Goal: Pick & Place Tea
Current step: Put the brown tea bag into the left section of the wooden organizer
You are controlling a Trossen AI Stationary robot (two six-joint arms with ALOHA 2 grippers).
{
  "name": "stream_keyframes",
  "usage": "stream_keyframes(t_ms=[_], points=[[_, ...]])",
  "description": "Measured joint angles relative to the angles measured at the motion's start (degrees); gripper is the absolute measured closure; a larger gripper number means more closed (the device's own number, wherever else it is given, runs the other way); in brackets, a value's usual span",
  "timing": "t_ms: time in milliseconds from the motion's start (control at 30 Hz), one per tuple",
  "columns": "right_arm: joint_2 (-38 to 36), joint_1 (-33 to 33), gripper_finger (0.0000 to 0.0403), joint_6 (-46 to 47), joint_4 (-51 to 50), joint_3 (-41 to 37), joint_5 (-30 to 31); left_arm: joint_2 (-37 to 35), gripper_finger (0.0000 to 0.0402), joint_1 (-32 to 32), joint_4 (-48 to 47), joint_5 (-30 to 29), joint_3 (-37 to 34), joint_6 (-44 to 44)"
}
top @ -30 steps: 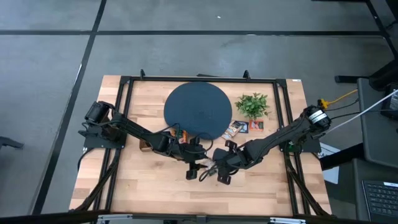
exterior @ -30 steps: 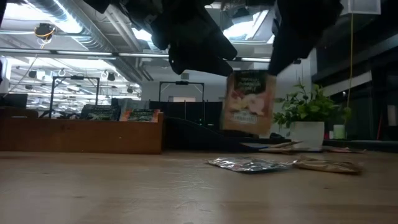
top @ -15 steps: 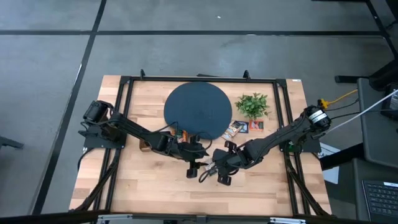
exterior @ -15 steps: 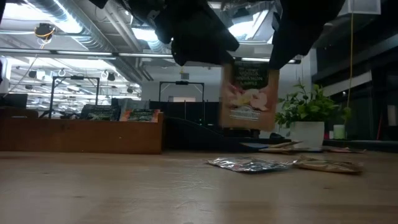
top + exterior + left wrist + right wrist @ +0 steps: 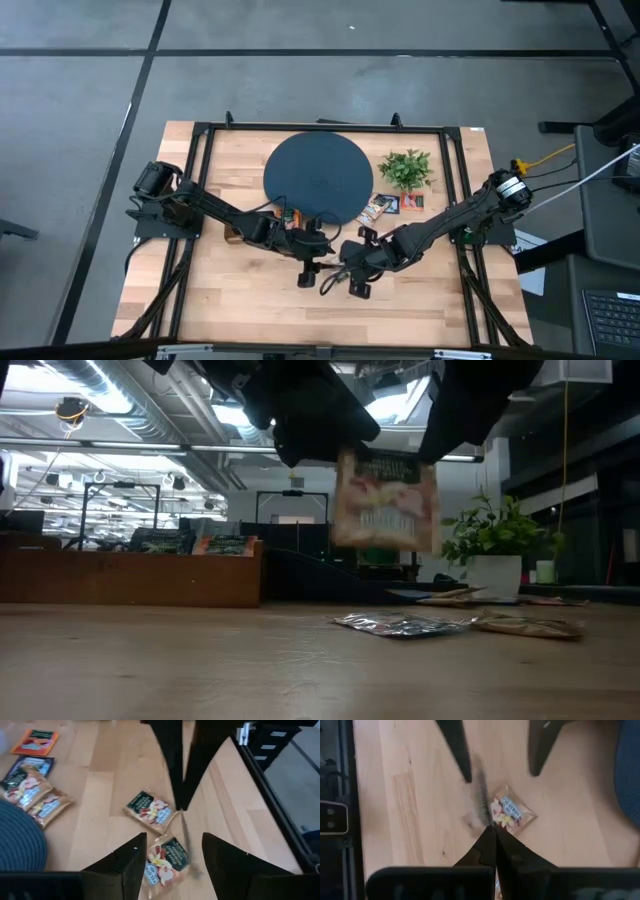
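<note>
Tea sachet [image 5: 385, 502] hangs above the table, pinched by its top edge in the right gripper [image 5: 335, 277], whose fingers are closed together on it; it looks smeared in the low view, so I judge it is swinging.

Left to right across the table [image 5: 235, 290]:
- Left gripper [image 5: 308, 270] sits near the front-middle of the table, fingers [image 5: 131, 865] about half open and holding nothing, facing the right gripper close by. In its wrist view the held sachet shows edge-on as a thin strip below the right arm's closed fingertips.
- Round dark disc [image 5: 318, 177] lies behind both grippers, bare on top.
- Two more sachets [image 5: 150, 811] lie flat on the wood just under the two grippers.
- Further sachets [image 5: 390, 204] lie by the disc's right edge, near the small plant [image 5: 406, 168].

Risks as I judge them:
- Grip is on a thin edge only. A quick move could let the sachet slip out and fall among the loose ones.
- If this is a handover, a swinging sachet may miss the open left fingers, or be caught by a corner.
- Grippers are close; a misjudged approach could knock them together.
- Low travel could sweep the flat sachets beneath.
</note>
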Motion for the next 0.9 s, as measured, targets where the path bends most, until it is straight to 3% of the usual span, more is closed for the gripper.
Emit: stream_keyframes(t_ms=[333, 767, 900], points=[[0.00, -0.63, 0.0402, -1.35, 1.83, 0.00, 1.66, 0.00, 0.0244, -0.02, -1.04, 2.99, 0.00, -0.34], [0.00, -1.33, 0.0402, -2.42, 3.02, -0.02, 1.66, 0.02, 0.0390, -0.04, -4.76, 2.83, 0.00, -1.19], [0.00, -1.33, 0.0395, -3.01, 3.07, -0.02, 1.62, 0.02, 0.0397, -0.04, -4.81, 2.01, 0.00, -1.19]])
